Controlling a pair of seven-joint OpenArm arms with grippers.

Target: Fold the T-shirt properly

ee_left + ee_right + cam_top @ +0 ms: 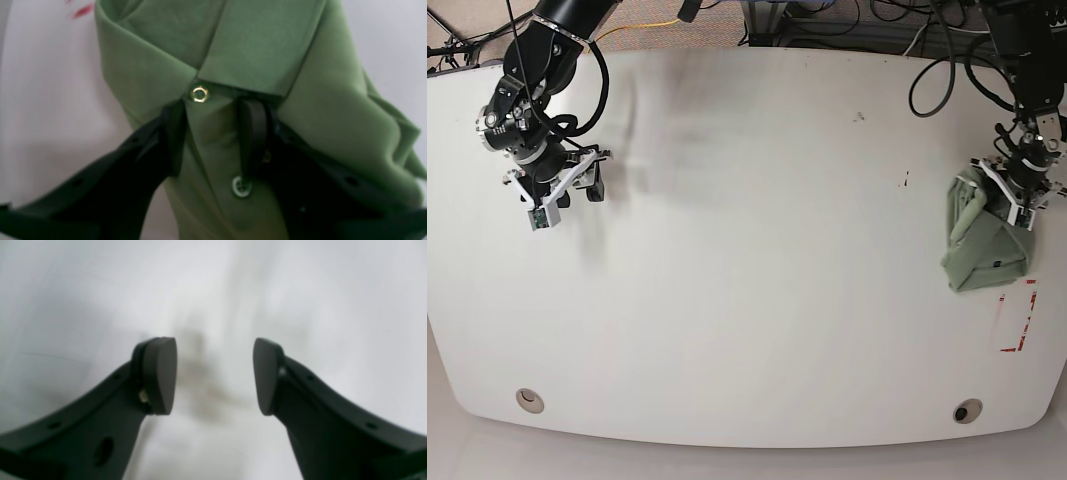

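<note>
The sage-green T-shirt (982, 240) hangs bunched at the table's right edge in the base view. My left gripper (1025, 205) holds its top and lifts it. In the left wrist view the black fingers (253, 133) pinch a fold of the T-shirt (260, 43) near its neck, with a metal snap (199, 94) and a button (241, 186) showing. My left gripper (213, 140) is shut on that fold. My right gripper (577, 185) is far off at the table's left, open and empty. In the right wrist view my right gripper (214, 375) shows only bare white table between its pads.
The white table (757, 260) spans the base view. Red tape marks (1017, 320) lie just below the shirt near the right edge. Two round holes (528, 400) (967, 411) sit near the front edge. Cables (857, 20) lie behind the table.
</note>
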